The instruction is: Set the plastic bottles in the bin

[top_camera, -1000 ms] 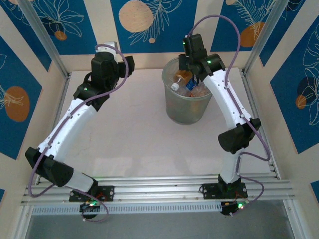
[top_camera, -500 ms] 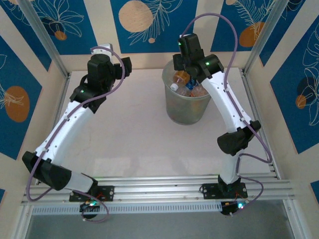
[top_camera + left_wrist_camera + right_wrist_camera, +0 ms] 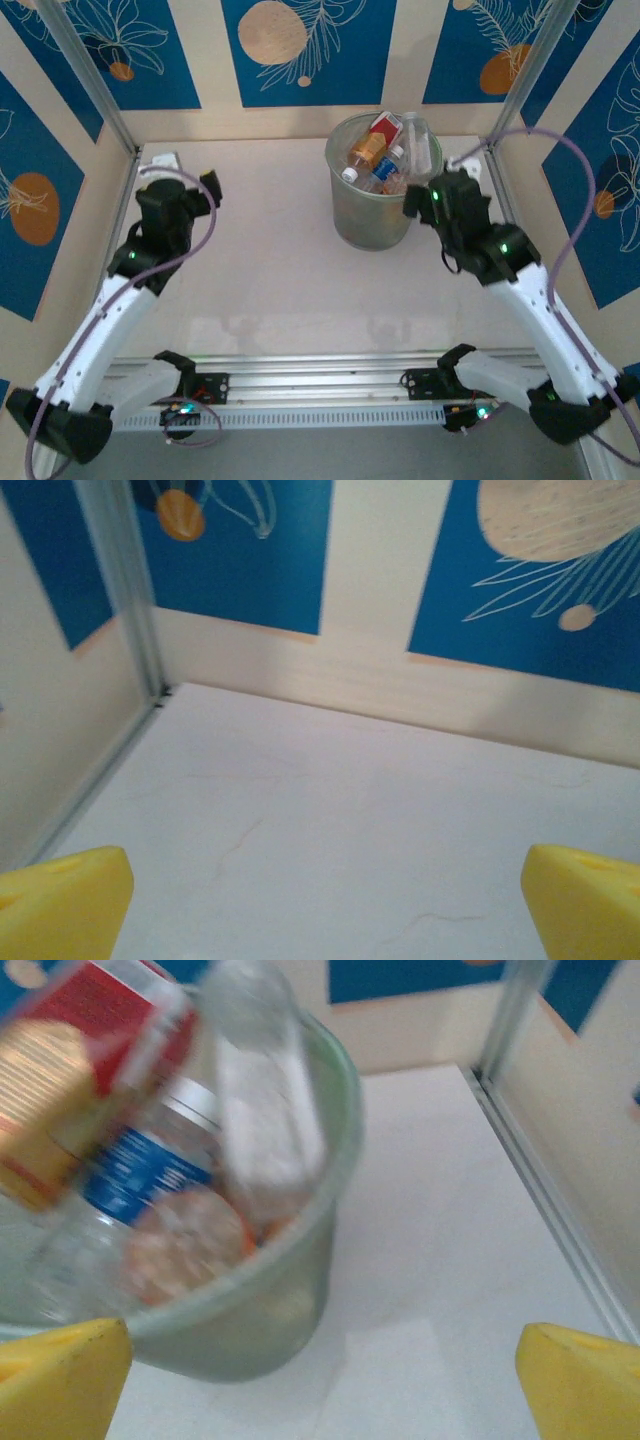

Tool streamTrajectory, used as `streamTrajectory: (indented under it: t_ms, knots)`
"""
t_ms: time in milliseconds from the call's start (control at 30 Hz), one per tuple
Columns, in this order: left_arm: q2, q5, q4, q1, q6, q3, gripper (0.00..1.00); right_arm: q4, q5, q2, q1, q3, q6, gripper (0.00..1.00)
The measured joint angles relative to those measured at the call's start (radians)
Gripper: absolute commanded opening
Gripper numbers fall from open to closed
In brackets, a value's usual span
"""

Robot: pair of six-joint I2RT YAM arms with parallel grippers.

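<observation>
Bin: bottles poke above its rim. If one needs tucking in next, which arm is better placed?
Right, probably. The right gripper is open and close beside the bin, its camera facing the heaped plastic bottles. The left gripper, also open, is far across the table, facing the back wall.

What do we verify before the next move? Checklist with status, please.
1. Left gripper open, empty: ok.
2. Right gripper open, empty: ok.
3. Bin upright: ok.
4. Plastic bottles inside bin: ok, though a red-labelled bottle and a clear bottle stick up above the rim.
5. Right gripper clear of bin wall: cannot tell, it is close beside it.
6. Bottles hidden under the arms: cannot tell.
</observation>
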Motion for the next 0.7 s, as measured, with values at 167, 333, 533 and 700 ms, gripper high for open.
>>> streamTrajectory:
  t_ms: [167, 333, 533, 700]
  knots:
    - [-0.186, -0.072, 0.087, 0.008, 0.057, -0.273, 1.00, -0.003, 0.063, -0.184, -0.011, -0.315, 0.099, 0.99]
    - [-0.249, -0.094, 0.296, 0.021, 0.139, -0.546, 0.99, 0.172, 0.106, -0.228, -0.048, -0.550, 0.036, 0.99]
    - [-0.142, -0.059, 0.530, 0.084, 0.194, -0.726, 0.99, 0.547, 0.032, -0.206, -0.179, -0.774, -0.171, 0.99]
    - [-0.043, 0.023, 0.700, 0.150, 0.227, -0.771, 0.99, 0.835, -0.126, -0.201, -0.331, -0.916, -0.256, 0.99]
